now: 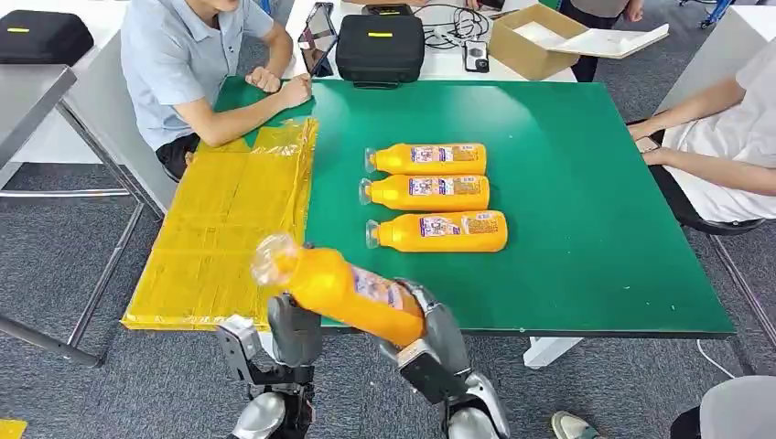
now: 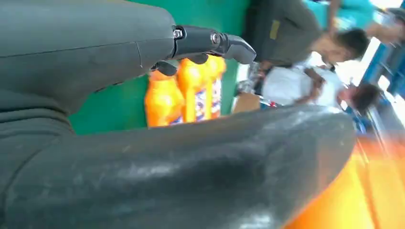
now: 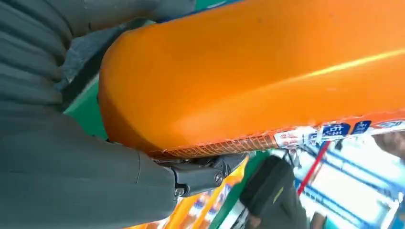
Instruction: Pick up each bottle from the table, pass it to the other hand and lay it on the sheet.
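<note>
Right hand (image 1: 430, 331) grips the bottle's (image 1: 343, 288) base — cap end pointing to ten o'clock over the left hand (image 1: 293, 331), its grip unclear — sheet (image 1: 229, 229) beyond at eleven.

held bottle (image 1: 343, 291): glossy orange plastic, paper label
sheet (image 1: 229, 219): shiny crinkled yellow film
table (image 1: 586, 229): matt green surface

Even, bright overhead light fills my head view; the green tabletop (image 1: 586, 229) reads sharp, with soft, short shadows. A pale glint streaks the orange bottle (image 3: 267, 71) in my right wrist view. My left wrist view is smeared: my own thumb (image 2: 191, 171) is blurred, and the upper right blows out white.
</note>
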Robot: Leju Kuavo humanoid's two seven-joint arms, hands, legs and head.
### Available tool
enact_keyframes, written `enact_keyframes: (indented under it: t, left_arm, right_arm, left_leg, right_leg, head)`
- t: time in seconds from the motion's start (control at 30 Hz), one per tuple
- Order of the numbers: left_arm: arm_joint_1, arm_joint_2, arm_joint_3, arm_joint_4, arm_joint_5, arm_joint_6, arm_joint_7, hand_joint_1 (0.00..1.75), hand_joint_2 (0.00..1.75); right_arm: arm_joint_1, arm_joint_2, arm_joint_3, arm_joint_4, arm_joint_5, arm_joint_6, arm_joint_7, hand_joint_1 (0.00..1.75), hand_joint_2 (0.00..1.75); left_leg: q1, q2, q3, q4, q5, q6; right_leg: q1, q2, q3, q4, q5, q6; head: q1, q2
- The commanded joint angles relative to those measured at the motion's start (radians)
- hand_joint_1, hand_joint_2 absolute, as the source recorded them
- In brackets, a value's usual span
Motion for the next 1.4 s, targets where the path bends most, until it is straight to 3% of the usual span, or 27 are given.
enact_keyframes:
  t: [0.03, 0.17, 0.6, 0.67, 0.7, 0.73, 0.77, 0.83, 0.97, 1.0, 1.03, 1.07, 1.1, 1.13, 1.3, 1.33, 1.37, 1.4]
  left_arm:
    - [-0.027, 0.021, 0.015, 0.114, -0.072, 0.086, -0.056, 0.0, 0.0]
    - [-0.038, 0.022, -0.013, 0.144, -0.155, 0.171, -0.1, 0.0, 0.0]
    - [-0.036, 0.019, -0.051, 0.135, -0.261, 0.234, -0.104, 0.0, 0.0]
    - [-0.037, 0.022, -0.059, 0.122, -0.276, 0.234, -0.104, 0.17, 0.0]
    - [-0.038, 0.022, -0.063, 0.123, -0.276, 0.229, -0.104, 0.47, 0.0]
    - [-0.039, 0.023, -0.067, 0.121, -0.279, 0.227, -0.104, 1.54, 0.0]
    - [-0.037, 0.023, -0.069, 0.116, -0.281, 0.227, -0.104, 1.54, 0.0]
    - [-0.036, 0.024, -0.073, 0.113, -0.273, 0.216, -0.104, 1.75, 0.0]
    - [-0.039, 0.021, -0.075, 0.127, -0.234, 0.18, -0.102, 1.69, 0.0]
    - [-0.039, 0.021, -0.075, 0.127, -0.234, 0.18, -0.102, 1.45, 0.0]
    - [-0.04, 0.021, -0.073, 0.126, -0.206, 0.155, -0.093, 0.65, 0.0]
    - [-0.039, 0.021, -0.07, 0.123, -0.193, 0.145, -0.089, 0.24, 0.0]
    - [-0.039, 0.021, -0.07, 0.123, -0.193, 0.145, -0.089, 0.24, 0.0]
    - [-0.04, 0.023, -0.073, 0.117, -0.19, 0.145, -0.091, 0.61, 0.0]
    - [-0.04, 0.023, -0.073, 0.117, -0.19, 0.145, -0.091, 0.61, 0.0]
    - [-0.039, 0.023, -0.074, 0.112, -0.197, 0.156, -0.1, 1.24, 0.0]
    - [-0.038, 0.026, -0.081, 0.093, -0.23, 0.185, -0.104, 0.73, 0.0]
    - [-0.034, 0.029, -0.086, 0.078, -0.249, 0.198, -0.104, 0.03, 0.0]
  right_arm:
    - [0.013, -0.005, -0.082, -0.097, -0.038, -0.004, -0.005, 1.75, 1.75]
    - [0.016, 0.004, -0.068, -0.099, -0.051, 0.007, -0.011, 1.75, 1.75]
    - [-0.004, 0.006, -0.046, -0.026, -0.067, 0.032, -0.005, 1.75, 1.75]
    - [-0.013, 0.007, -0.037, -0.004, -0.066, 0.043, -0.001, 1.75, 1.75]
    - [-0.017, 0.009, -0.035, 0.007, -0.066, 0.045, 0.0, 1.75, 1.75]
    - [-0.019, 0.01, -0.034, 0.014, -0.066, 0.046, 0.0, 1.75, 1.75]
    - [-0.022, 0.012, -0.033, 0.022, -0.067, 0.047, 0.0, 1.75, 1.75]
    - [-0.028, 0.014, -0.029, 0.036, -0.067, 0.05, 0.0, 1.75, 1.75]
    - [-0.029, 0.014, -0.027, 0.041, -0.068, 0.055, 0.001, 1.75, 1.75]
    - [-0.029, 0.014, -0.027, 0.041, -0.068, 0.055, 0.001, 1.75, 1.75]
    - [-0.028, 0.013, -0.027, 0.043, -0.068, 0.056, 0.002, 1.75, 1.75]
    - [-0.027, 0.013, -0.028, 0.044, -0.069, 0.056, 0.002, 1.75, 1.75]
    - [-0.027, 0.013, -0.028, 0.044, -0.069, 0.056, 0.002, 1.75, 1.75]
    - [-0.027, 0.013, -0.027, 0.047, -0.069, 0.058, 0.002, 1.75, 1.75]
    - [-0.027, 0.013, -0.027, 0.047, -0.069, 0.058, 0.002, 1.75, 1.75]
    - [-0.028, 0.014, -0.026, 0.05, -0.069, 0.059, 0.003, 1.75, 1.75]
    - [-0.03, 0.014, -0.025, 0.055, -0.069, 0.061, 0.003, 1.75, 1.75]
    - [-0.033, 0.015, -0.025, 0.058, -0.07, 0.062, 0.003, 1.75, 1.75]
  left_leg:
    - [0.001, 0.0, 0.0, -0.001, 0.001, -0.001]
    - [0.001, 0.0, 0.0, 0.0, 0.001, -0.001]
    - [0.001, 0.001, 0.0, -0.001, 0.001, -0.001]
    - [0.001, 0.001, 0.0, -0.001, 0.001, -0.001]
    - [0.001, 0.001, 0.0, -0.001, 0.001, -0.001]
    - [0.001, 0.001, 0.0, -0.001, 0.001, -0.001]
    - [0.001, 0.001, 0.0, 0.0, 0.001, -0.001]
    - [0.001, 0.001, 0.0, -0.001, 0.001, -0.001]
    - [0.002, 0.002, 0.0, -0.001, 0.001, -0.001]
    - [0.001, 0.001, 0.0, -0.001, 0.001, -0.001]
    - [0.001, 0.001, 0.0, -0.001, 0.001, -0.001]
    - [0.001, 0.001, 0.0, -0.001, 0.001, -0.001]
    - [0.001, 0.001, 0.0, -0.001, 0.0, -0.001]
    - [0.001, 0.001, 0.0, 0.0, 0.0, -0.001]
    - [0.001, 0.001, 0.0, 0.0, 0.001, -0.001]
    - [0.002, 0.002, 0.0, 0.0, 0.001, -0.001]
    - [0.001, 0.001, 0.0, 0.0, 0.001, -0.001]
    - [0.001, 0.001, 0.0, -0.001, 0.001, -0.001]
  right_leg:
    - [0.001, 0.0, 0.0, -0.001, 0.001, -0.002]
    - [0.001, 0.0, 0.0, -0.001, 0.001, -0.002]
    - [0.001, 0.0, 0.0, -0.001, 0.001, -0.002]
    - [0.001, 0.0, 0.0, -0.001, 0.001, -0.002]
    - [0.001, 0.001, 0.0, -0.001, 0.001, -0.002]
    - [0.002, 0.001, 0.0, -0.001, 0.001, -0.002]
    - [0.002, 0.001, 0.0, -0.001, 0.001, -0.002]
    - [0.002, 0.001, 0.0, -0.001, 0.001, -0.002]
    - [0.002, 0.001, 0.0, -0.002, 0.002, -0.003]
    - [0.001, 0.001, 0.0, -0.001, 0.001, -0.002]
    - [0.001, 0.001, 0.0, -0.001, 0.001, -0.002]
    - [0.001, 0.001, 0.0, -0.001, 0.001, -0.002]
    - [0.001, 0.001, 0.0, -0.001, 0.001, -0.001]
    - [0.001, 0.001, 0.0, -0.001, 0.001, -0.001]
    - [0.001, 0.001, 0.0, -0.001, 0.001, -0.002]
    - [0.002, 0.001, 0.0, -0.001, 0.002, -0.003]
    - [0.001, 0.001, 0.0, -0.001, 0.001, -0.002]
    - [0.002, 0.001, 0.0, -0.001, 0.001, -0.002]
  head:
    - [0.0, 0.0]
    - [0.0, 0.0]
    - [0.0, 0.0]
    - [0.0, 0.0]
    - [0.0, 0.0]
    - [0.0, 0.0]
    - [0.0, 0.0]
    - [0.0, 0.0]
    - [0.0, 0.0]
    - [0.0, 0.0]
    - [0.0, 0.0]
    - [0.0, 0.0]
    - [0.0, 0.0]
    - [0.0, 0.0]
    - [0.0, 0.0]
    - [0.0, 0.0]
    - [0.0, 0.0]
    - [0.0, 0.0]
